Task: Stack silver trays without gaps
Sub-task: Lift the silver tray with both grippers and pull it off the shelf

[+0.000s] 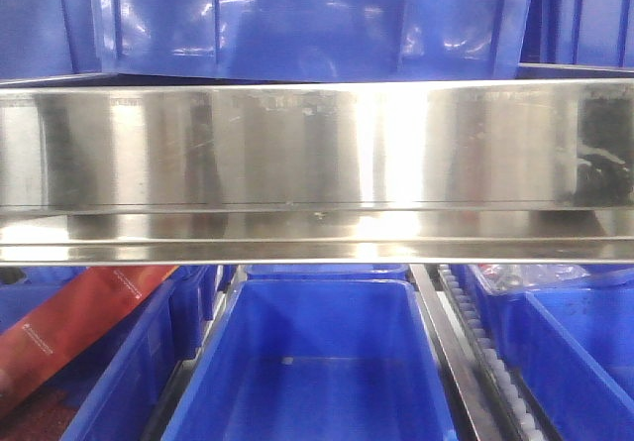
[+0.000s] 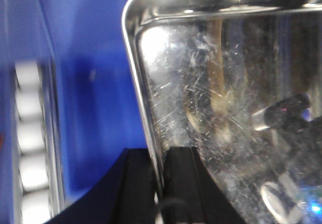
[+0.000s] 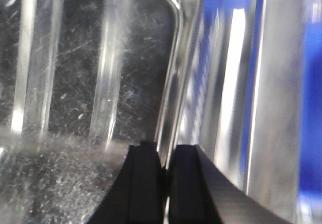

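Observation:
A silver tray (image 2: 211, 83) fills the right of the left wrist view, its scratched floor and rounded corner showing. My left gripper (image 2: 162, 156) is shut on its left rim, one black finger (image 2: 138, 178) outside and one inside. In the right wrist view the same kind of silver tray (image 3: 100, 83) fills the left. There my right gripper (image 3: 166, 153) is shut on its right rim. I cannot tell whether another tray lies under it. No tray or gripper shows in the front view.
A long broad steel rail (image 1: 317, 154) crosses the front view. Blue bins stand above (image 1: 297, 15) and below (image 1: 317, 362) it. A red-brown packet (image 1: 69, 332) lies at lower left. Roller tracks (image 1: 495, 362) (image 2: 30, 133) run beside the bins.

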